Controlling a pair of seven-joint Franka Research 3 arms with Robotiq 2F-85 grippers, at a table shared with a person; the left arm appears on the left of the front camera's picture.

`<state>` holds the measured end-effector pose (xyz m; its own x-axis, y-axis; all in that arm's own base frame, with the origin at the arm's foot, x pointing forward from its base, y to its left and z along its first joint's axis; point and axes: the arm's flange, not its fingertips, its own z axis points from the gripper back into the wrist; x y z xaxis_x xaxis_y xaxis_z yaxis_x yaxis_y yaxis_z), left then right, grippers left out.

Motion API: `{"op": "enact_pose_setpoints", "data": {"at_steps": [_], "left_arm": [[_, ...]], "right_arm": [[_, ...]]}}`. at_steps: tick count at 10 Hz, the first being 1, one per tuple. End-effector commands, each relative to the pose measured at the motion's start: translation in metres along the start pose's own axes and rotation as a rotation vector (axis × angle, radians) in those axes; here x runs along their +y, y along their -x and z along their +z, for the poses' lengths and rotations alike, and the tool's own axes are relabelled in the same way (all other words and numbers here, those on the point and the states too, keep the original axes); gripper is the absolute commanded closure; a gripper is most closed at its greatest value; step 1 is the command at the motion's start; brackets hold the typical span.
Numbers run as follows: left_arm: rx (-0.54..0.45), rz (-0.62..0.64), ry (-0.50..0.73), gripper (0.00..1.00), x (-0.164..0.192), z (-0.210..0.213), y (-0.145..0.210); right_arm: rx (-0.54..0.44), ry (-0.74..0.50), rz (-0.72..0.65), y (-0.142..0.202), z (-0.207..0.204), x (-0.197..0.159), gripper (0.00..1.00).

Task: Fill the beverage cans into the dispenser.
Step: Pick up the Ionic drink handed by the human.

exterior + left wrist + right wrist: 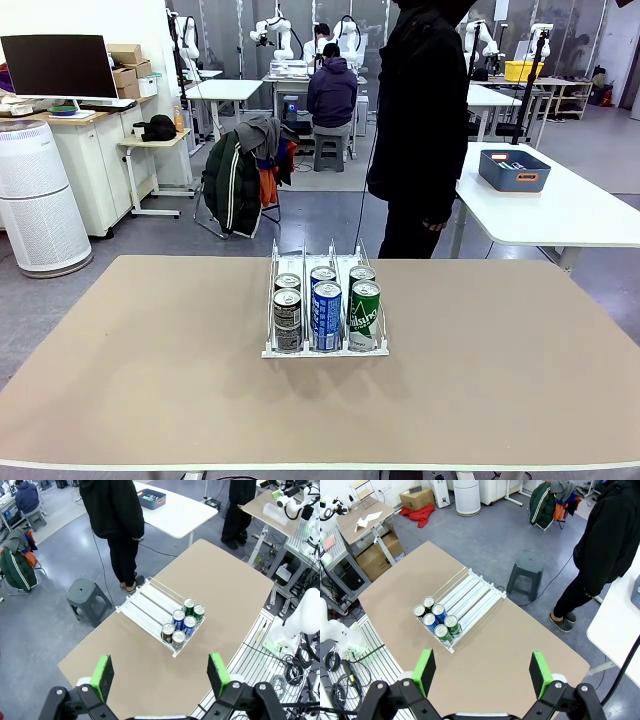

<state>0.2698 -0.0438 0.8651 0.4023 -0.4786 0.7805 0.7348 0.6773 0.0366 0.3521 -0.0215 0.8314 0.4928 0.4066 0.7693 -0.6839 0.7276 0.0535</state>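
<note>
The dispenser (300, 352) stands at the middle of the tan table, its front lip toward me. Several beverage cans fill its front end in two rows: a dark grey can (287, 320), a blue can (326, 316) and a green can (364, 314) in front, with three more behind. From high above, the left wrist view shows the dispenser (150, 602) and the cans (183, 622), and my left gripper (160, 675) is open and holds nothing. Equally high over the dispenser (470, 592) and cans (436, 620), my right gripper (482, 672) is open and holds nothing.
A person (420, 120) in black stands at the table's far edge, just right of the dispenser. A grey stool (89, 592) sits on the floor beyond that edge. A blue tub (514, 170) rests on a white table at the back right.
</note>
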Motion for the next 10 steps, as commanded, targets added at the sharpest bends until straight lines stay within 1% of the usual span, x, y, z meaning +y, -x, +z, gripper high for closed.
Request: {"op": "enact_pose_setpoints", "data": {"at_steps": [1,6,8,10], "left_arm": [[0.006,0.024,0.026,0.0,-0.004,0.002,-0.003],[0.04,0.044,0.067,0.0,0.002,-0.007,0.003],[0.037,0.043,0.074,0.0,0.004,-0.007,0.004],[0.011,0.038,0.049,0.0,0.007,-0.008,0.005]], "right_arm": [[-0.007,-0.004,-0.005,-0.001,-0.002,0.001,0.0],[-0.007,-0.004,-0.005,-0.001,-0.002,0.001,0.0],[-0.007,-0.004,-0.005,-0.001,-0.002,0.001,0.0],[-0.007,-0.004,-0.005,-0.001,-0.002,0.001,0.0]]}}
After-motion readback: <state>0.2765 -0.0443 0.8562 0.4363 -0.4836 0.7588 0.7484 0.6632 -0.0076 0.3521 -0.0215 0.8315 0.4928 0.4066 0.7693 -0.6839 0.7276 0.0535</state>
